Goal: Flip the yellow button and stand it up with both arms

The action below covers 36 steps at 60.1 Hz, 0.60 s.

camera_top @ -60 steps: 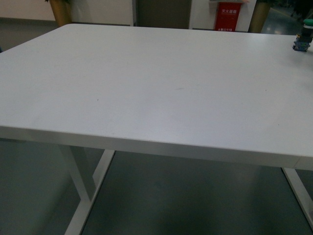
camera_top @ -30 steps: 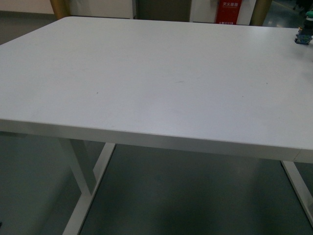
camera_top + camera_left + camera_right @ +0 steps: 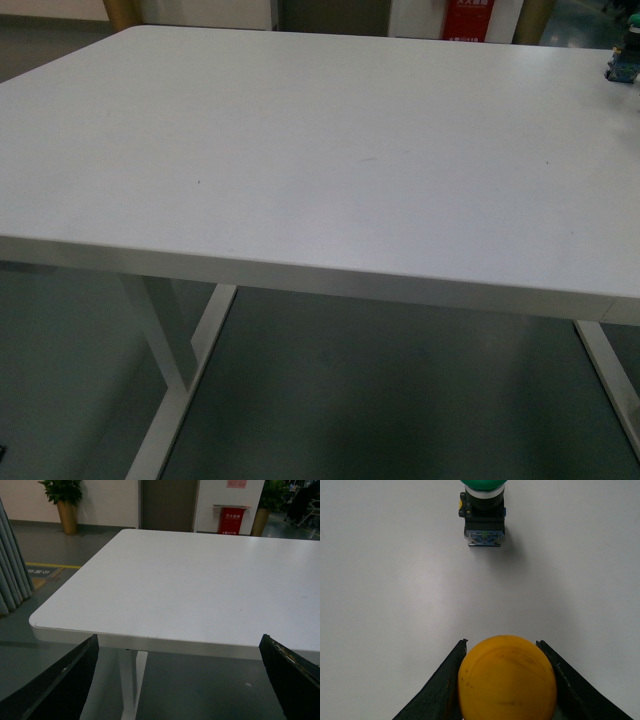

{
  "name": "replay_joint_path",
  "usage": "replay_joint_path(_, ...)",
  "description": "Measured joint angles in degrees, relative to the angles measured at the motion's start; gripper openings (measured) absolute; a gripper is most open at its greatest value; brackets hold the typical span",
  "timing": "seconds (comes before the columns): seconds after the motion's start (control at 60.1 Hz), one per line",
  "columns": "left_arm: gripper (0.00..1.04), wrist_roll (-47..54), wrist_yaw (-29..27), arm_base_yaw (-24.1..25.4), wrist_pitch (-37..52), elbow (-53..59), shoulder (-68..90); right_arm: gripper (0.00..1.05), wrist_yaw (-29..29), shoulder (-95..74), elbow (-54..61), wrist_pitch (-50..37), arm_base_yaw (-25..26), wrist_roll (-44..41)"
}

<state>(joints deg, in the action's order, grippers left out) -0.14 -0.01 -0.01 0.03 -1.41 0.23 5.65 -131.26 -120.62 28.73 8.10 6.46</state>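
Two fingers (image 3: 442,687) of the right gripper (image 3: 501,642) clamp the round yellow-capped push-button switch (image 3: 506,680), near the green-capped switch (image 3: 482,517) at the far right of the white table (image 3: 300,150). The grasp seems made; next, the wide-open left gripper (image 3: 178,637) should join the flip.

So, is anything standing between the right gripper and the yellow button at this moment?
Nothing visible. The yellow button already sits inside the right gripper, whose fingers flank the cap closely. The green switch stands apart, farther ahead on the table, not between them.
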Motion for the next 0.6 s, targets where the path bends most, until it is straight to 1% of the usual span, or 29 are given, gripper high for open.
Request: replay_joint_path(0.599,0.99,0.0,0.02,0.0,0.0,0.0,0.0,0.35,0.57,-1.53,0.04,-0.76,0.72,-0.61)
